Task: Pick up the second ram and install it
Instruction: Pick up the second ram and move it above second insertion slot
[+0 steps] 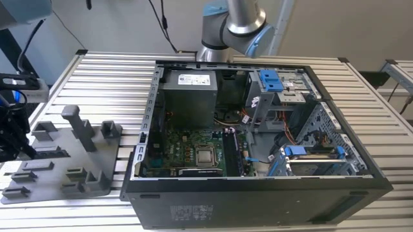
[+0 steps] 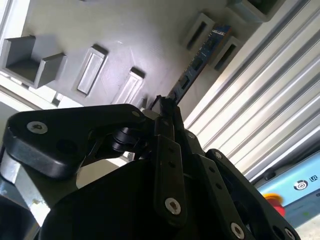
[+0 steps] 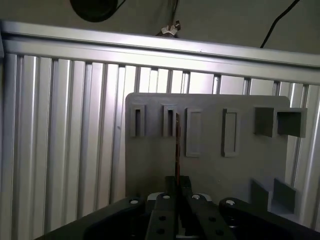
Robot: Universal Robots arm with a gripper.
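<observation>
Over the grey tray [image 3: 150,165] on the ribbed aluminium table [image 1: 110,82], at the exterior view's left, well apart from the open computer case [image 1: 258,198]; gripper [image 3: 178,182] pinched closed across the flat faces of the second ram [image 3: 177,145], at its near end; edge-on as a thin dark line in the first wrist view, running from the fingertips up to one of the narrow slot holders [image 3: 169,121]; a long dark strip with chips in the second wrist view, far end reaching a pair of holders near the tray's edge; cannot tell whether lifted clear of those holders or resting in them; probably stood on edge by the tray so as to leave both faces free for a pinch; probably gripped at the end and on the faces so as to keep the long contact edge bare for seating; nowhere near the motherboard [image 1: 187,145] inside the case, so pick-up stage by judgement, install not yet done; grey posts [image 1: 81,123] and other tray pockets near but untouched.
</observation>
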